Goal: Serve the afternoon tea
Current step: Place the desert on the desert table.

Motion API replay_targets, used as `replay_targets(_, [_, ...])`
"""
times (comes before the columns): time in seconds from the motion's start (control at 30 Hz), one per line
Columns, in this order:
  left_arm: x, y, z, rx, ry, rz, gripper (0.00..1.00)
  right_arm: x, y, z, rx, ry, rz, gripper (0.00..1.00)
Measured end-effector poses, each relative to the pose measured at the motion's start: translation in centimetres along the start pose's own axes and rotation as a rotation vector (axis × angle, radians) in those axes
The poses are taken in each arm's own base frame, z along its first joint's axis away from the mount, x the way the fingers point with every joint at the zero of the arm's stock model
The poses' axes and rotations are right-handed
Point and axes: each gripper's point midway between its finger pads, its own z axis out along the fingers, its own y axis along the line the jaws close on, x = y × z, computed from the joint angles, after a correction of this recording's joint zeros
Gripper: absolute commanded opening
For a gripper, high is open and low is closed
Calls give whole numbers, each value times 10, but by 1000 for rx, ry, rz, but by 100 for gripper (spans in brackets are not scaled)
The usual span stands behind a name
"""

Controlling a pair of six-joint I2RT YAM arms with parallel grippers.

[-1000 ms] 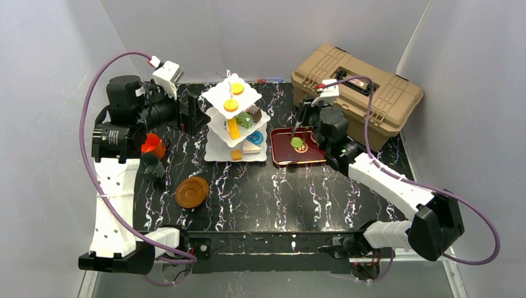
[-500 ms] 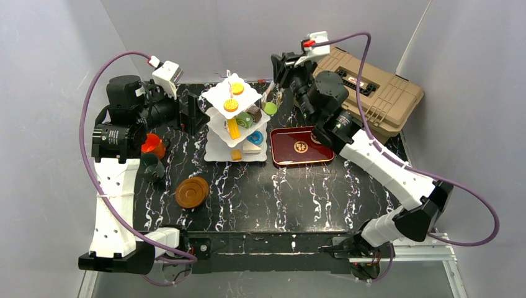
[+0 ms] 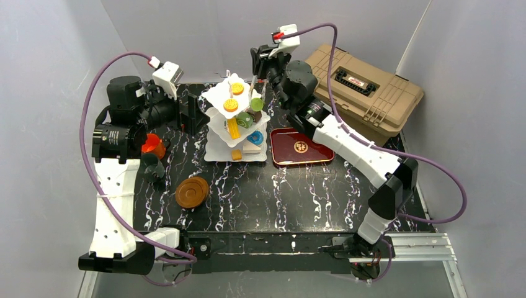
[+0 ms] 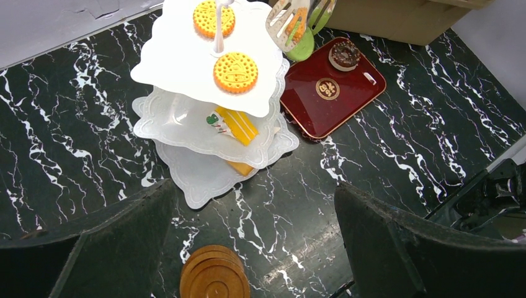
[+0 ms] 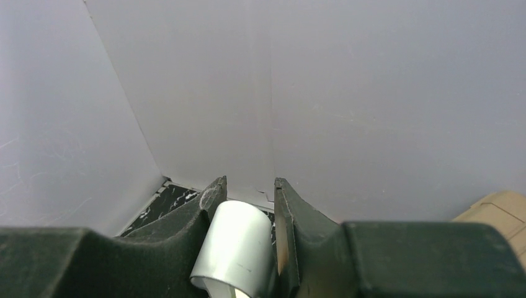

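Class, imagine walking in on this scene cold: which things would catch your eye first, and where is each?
The white three-tier stand, dotted with colourful toy pastries, rises at the back middle of the black marbled table. Just right of its top tier, the right end effector holds metal tongs pinching a green pastry in mid-air. A glossy red tray lies right of the stand.

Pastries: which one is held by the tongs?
The green pastry, pinched in the metal tongs beside the stand's top plate; all others lie on plates or the red tray.
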Motion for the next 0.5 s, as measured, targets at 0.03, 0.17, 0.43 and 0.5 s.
replay_targets(0.03, [0, 0, 0, 0, 0, 0, 98, 2, 1, 3, 0, -2, 0, 1])
replay_targets(0.17, [0, -1, -1, 0, -3, 3, 98, 2, 2, 7, 4, -15, 6, 1])
replay_targets(0.43, [3, -3, -4, -1, -5, 5, 98, -19, 2, 8, 7, -69, 29, 1])
replay_targets(0.5, [3, -3, -4, -1, -6, 7, 98, -24, 3, 9, 7, -84, 36, 1])
